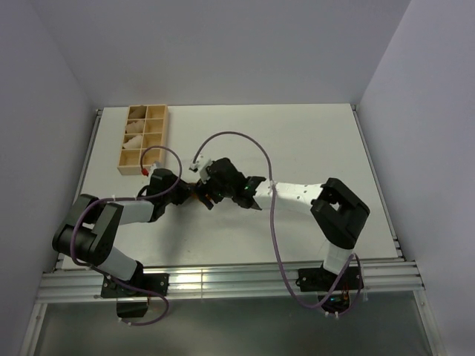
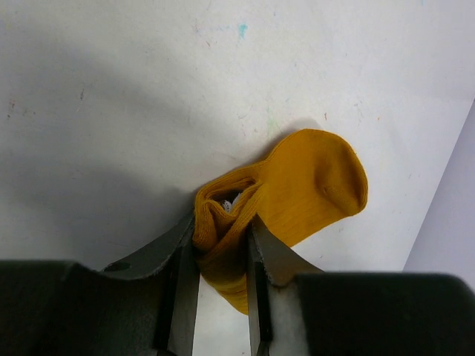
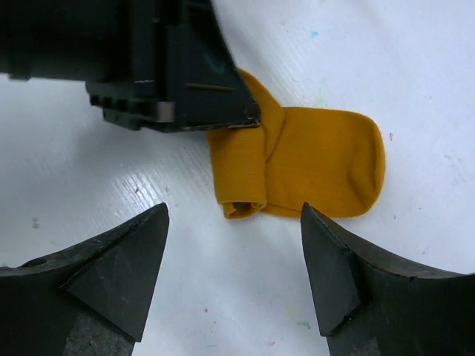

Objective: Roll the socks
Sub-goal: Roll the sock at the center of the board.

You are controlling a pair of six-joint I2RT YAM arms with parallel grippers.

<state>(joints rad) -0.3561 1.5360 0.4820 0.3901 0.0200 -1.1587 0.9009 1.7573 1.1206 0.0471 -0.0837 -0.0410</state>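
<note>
Sock (image 2: 304, 185), mustard-orange: laid on the white table (image 1: 297, 141) near its middle, one end rolled into a tube, toe end flat.
Left gripper (image 2: 223, 248): clamped on the rolled end, fabric pinched between both fingers.
Right gripper (image 3: 234, 211): held wide apart just beside the roll, nothing gripped.
Wooden divided box (image 1: 143, 139): set at the table's far left, pale bundles (image 1: 134, 137) seen in some compartments.

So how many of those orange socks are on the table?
1: a mustard-orange fabric sock, partly rolled, on the white table in the middle, its rolled end pinched in the left end effector. Another could be hidden inside the roll.
</note>
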